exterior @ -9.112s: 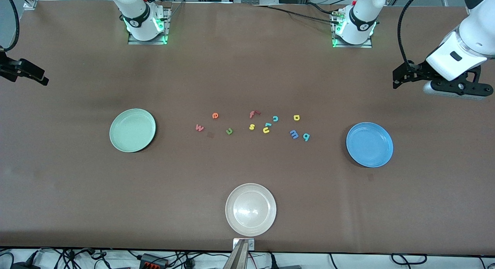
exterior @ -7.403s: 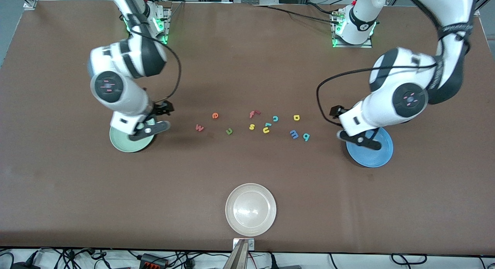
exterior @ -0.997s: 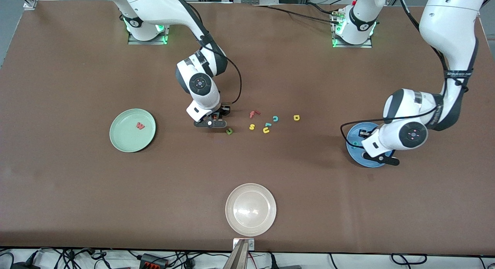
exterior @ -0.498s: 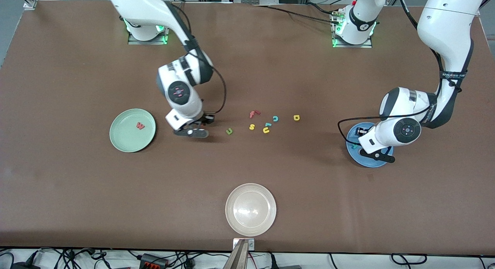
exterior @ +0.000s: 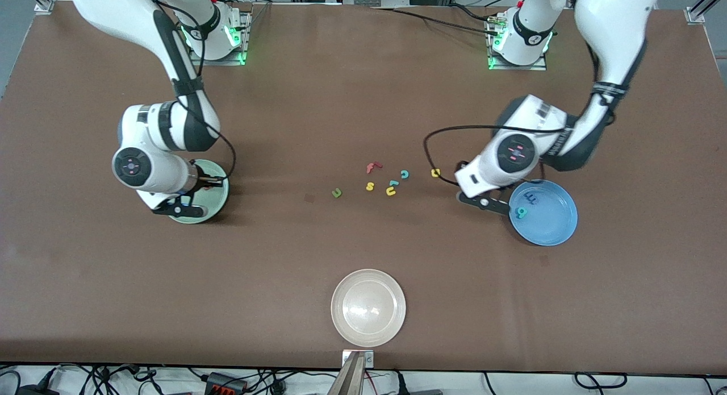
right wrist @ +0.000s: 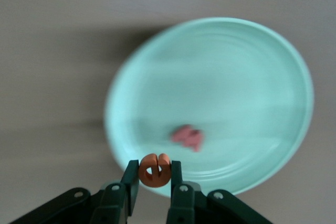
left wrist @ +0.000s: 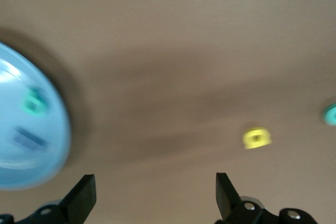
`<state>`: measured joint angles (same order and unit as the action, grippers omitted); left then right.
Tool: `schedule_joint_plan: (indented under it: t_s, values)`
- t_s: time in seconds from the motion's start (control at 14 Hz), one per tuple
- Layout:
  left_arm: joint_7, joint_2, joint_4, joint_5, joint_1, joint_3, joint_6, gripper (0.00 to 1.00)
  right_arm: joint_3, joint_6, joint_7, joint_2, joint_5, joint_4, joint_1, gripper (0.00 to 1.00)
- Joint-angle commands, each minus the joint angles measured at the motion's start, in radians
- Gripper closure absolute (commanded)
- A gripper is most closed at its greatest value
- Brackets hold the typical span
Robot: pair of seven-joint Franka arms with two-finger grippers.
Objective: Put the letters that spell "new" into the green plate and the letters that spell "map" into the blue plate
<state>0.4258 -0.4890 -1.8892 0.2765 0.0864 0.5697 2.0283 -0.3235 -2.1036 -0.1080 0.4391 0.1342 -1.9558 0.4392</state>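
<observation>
1. Nearest the front camera I see the whitish-beige plate (exterior: 368, 307) sitting on the tabletop (exterior: 363, 258), well apart from everything else.
2. Farther in, toward the left arm's end, the blue plate (exterior: 548, 219) holds the teal a (exterior: 521, 212) and the blue m (exterior: 532, 198), both near the rim that faces the loose letters.
3. The left gripper (left wrist: 155, 195) hangs over bare tabletop just beside that blue plate, between it and the yellow p (exterior: 435, 173); my left wrist view shows its fingers spread wide with nothing between them.
4. Toward the right arm's end, the green plate (exterior: 218, 196) is mostly covered by the right arm in the front view; the right wrist view shows the red w (right wrist: 188, 137) lying inside it.
5. The right gripper (right wrist: 156, 178) is over the green plate's edge, its fingers pinching the orange e (right wrist: 155, 169).
6. In the middle of the tabletop the green n (exterior: 337, 193) lies alone, with the yellow s (exterior: 370, 186), the yellow u (exterior: 391, 191) and a small teal piece (exterior: 393, 183) beside them.
7. Farthest from the front camera in that cluster are the red f (exterior: 372, 167), the teal c (exterior: 404, 174) and the yellow p.
</observation>
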Motion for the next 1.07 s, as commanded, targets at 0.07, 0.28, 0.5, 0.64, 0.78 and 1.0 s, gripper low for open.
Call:
schedule_joint_plan:
  t_s: [0.07,0.28,0.5,0.64,0.78,1.0]
  values:
    - [0.228,-0.065,-0.014,0.03,-0.109,-0.001,0.079,0.0,-0.002,-0.007,0.099,0.01,-0.002,-0.025,-0.082,0.95]
    - [0.228,-0.094,-0.059,0.032,-0.123,-0.001,0.208,0.0,0.0,-0.028,0.097,0.048,0.005,-0.023,-0.085,0.92]
    - [0.197,-0.114,-0.157,0.088,-0.077,-0.016,0.421,0.0,0.0,-0.127,0.099,0.105,0.005,-0.023,-0.082,0.9]
    - [0.191,-0.14,-0.159,0.115,-0.062,-0.014,0.435,0.1,0.0,-0.147,0.114,0.116,0.004,-0.022,-0.086,0.63]
    - [0.205,-0.143,-0.159,0.115,-0.068,-0.014,0.437,0.35,0.0,-0.133,0.096,0.102,0.007,-0.014,-0.083,0.0]
    - [0.206,-0.141,-0.174,0.115,-0.066,-0.013,0.435,0.49,0.009,-0.052,0.031,0.029,0.013,0.04,-0.042,0.0]
